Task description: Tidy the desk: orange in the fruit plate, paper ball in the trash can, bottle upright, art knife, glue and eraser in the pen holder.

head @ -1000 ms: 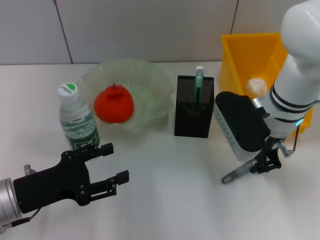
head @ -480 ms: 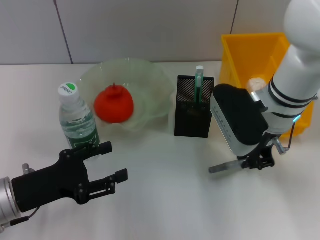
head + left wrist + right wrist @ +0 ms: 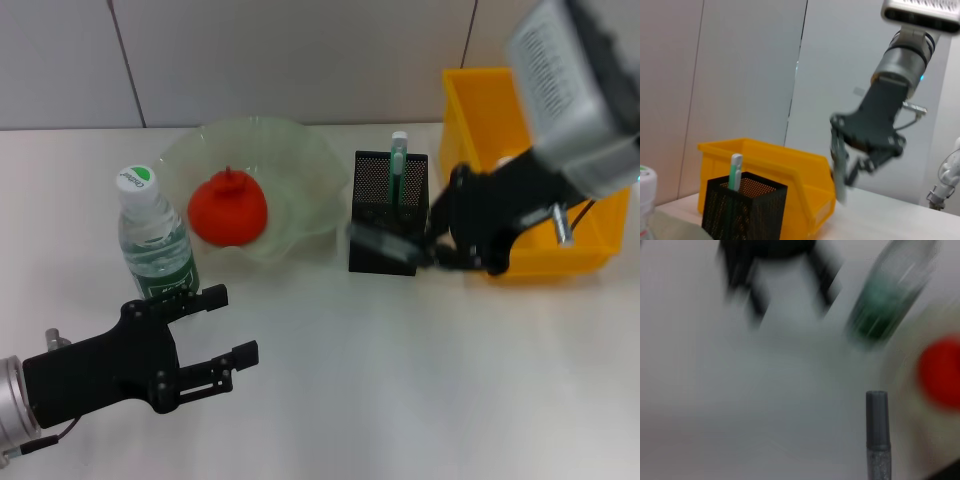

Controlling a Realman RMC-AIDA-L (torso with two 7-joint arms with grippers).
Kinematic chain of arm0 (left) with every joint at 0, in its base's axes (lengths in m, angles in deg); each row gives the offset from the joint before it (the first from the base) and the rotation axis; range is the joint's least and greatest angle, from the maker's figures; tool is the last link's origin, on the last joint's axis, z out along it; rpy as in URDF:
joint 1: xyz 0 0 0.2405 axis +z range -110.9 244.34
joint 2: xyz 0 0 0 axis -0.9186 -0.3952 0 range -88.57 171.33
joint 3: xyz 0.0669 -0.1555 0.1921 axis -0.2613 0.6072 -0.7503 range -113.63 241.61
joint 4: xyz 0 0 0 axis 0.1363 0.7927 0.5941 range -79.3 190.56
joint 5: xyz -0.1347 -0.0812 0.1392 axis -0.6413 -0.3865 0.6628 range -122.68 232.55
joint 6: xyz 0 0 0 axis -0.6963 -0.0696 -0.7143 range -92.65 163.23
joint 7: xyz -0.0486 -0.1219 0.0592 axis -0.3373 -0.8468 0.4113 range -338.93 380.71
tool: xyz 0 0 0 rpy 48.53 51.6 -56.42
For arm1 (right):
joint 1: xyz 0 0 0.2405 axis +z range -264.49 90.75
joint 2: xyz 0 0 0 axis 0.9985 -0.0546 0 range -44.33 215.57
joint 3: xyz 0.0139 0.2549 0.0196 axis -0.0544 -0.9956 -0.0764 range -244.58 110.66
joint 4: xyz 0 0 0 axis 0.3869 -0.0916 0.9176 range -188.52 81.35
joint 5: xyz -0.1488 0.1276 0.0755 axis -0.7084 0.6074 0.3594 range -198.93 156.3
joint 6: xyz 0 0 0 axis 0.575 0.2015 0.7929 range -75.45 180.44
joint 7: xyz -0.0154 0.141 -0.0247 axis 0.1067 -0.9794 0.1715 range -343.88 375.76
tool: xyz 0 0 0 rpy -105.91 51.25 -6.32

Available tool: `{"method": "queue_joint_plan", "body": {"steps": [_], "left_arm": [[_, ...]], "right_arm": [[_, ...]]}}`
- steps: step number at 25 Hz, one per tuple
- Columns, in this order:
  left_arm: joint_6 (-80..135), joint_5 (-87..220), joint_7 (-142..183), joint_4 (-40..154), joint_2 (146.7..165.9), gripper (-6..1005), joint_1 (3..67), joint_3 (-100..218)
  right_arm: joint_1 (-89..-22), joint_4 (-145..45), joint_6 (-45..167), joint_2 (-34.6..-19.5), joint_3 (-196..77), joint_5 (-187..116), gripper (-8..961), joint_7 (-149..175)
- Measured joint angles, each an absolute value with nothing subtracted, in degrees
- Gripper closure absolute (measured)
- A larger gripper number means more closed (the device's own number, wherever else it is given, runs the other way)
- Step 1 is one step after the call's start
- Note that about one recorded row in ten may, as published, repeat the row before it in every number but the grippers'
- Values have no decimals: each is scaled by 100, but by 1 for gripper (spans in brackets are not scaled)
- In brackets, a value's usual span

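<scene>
Now we see our right gripper (image 3: pixel 432 250) raised above the table (image 3: pixel 400 380), just in front of the pen holder (image 3: pixel 388 215), its fingers closed on the grey art knife (image 3: pixel 383 241), which lies across the holder's front face. Our left gripper (image 3: pixel 228 325) hovers low near the upright bottle (image 3: pixel 155 240), fingers open and empty. An orange (image 3: pixel 228 208) sits in the fruit plate (image 3: pixel 300 160); the paper ball (image 3: pixel 508 160) lies in the yellow trash can (image 3: pixel 480 110).
</scene>
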State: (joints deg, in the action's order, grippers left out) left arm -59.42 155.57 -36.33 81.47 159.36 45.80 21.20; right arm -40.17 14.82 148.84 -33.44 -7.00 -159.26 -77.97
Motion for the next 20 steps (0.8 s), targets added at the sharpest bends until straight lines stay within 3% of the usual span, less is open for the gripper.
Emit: {"method": "queue_joint_plan", "body": {"steps": [12,20], "left_arm": [[-6088,15557,-3577,8147,15946,199,4505,2092],[-6149,15584,-3563,8159,15942,199,4511,2073]], "right_arm": [[-5248,625,13872,-3370,-1411,-13169,826,-7689],[-5570,-239,13745,-3386,-1386,-12652,827,-7686]]}}
